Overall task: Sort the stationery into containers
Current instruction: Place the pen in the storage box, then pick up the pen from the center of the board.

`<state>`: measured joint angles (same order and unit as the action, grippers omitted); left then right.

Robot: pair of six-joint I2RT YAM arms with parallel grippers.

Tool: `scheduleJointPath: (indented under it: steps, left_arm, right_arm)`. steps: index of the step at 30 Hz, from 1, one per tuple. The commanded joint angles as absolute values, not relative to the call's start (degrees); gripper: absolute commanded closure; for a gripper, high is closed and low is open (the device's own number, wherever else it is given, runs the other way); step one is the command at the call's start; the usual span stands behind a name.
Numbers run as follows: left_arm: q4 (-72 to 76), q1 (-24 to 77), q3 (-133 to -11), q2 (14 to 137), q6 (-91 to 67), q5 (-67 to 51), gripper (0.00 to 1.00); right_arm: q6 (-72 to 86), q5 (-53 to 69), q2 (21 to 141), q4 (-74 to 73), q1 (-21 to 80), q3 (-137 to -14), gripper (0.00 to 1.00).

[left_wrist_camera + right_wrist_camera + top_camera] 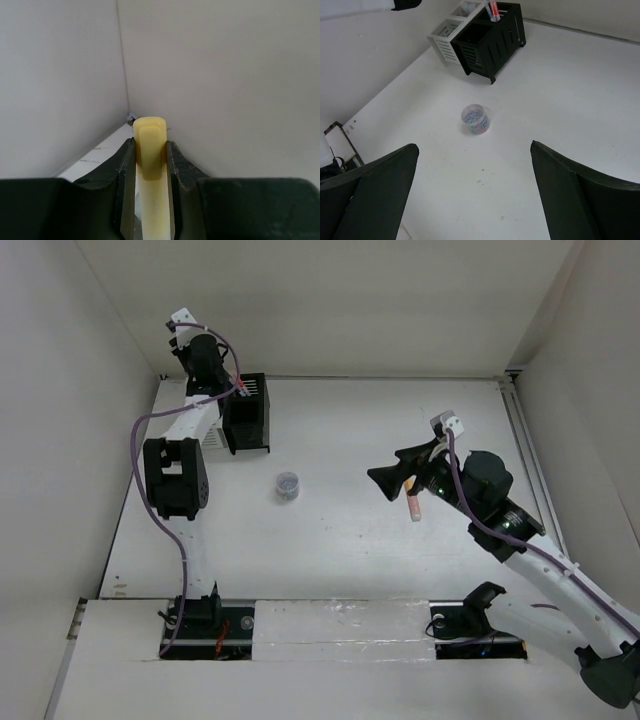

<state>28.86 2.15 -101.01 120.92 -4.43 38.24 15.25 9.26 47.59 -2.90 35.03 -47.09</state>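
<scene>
Black box (pixel 490 45): pens (pixel 493 10) upright | white box (pixel 447 42) joined | left tool (pixel 150 150) grips yellow marker (pixel 150 132)

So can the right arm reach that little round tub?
Probably yes. The right gripper is open and points at the tub, with nothing standing between them on the table.
</scene>
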Motion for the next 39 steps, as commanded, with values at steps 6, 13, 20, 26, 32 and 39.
scheduleJointPath:
  steps: [6,13,20,26,32,39]
  left_arm:
    - [38.1,2.4,-103.4,124.1,-2.3,37.7,1.00]
    - [39.3,1.8,-99.7,124.1,-3.4,37.0,1.00]
    - [41.1,1.8,-95.1,123.0,-4.0,36.5,1.00]
    - [41.1,2.4,-91.9,119.1,-5.1,34.9,0.88]
    - [42.3,4.0,-88.6,112.8,-5.1,33.8,0.12]
    - [38.0,6.2,-88.6,99.9,-4.6,34.6,0.00]
  right_arm:
    - [15.4,11.1,49.5,2.6,36.1,-49.0,0.00]
    - [14.9,11.6,51.2,3.2,36.1,-49.6,0.00]
    - [15.4,12.1,51.2,3.7,37.2,-49.6,0.00]
    - [15.9,12.1,50.1,3.7,37.7,-49.6,0.00]
    - [16.4,12.1,49.6,3.7,38.2,-49.6,0.00]
    - [15.8,-0.1,54.5,-9.6,36.6,-56.5,0.00]
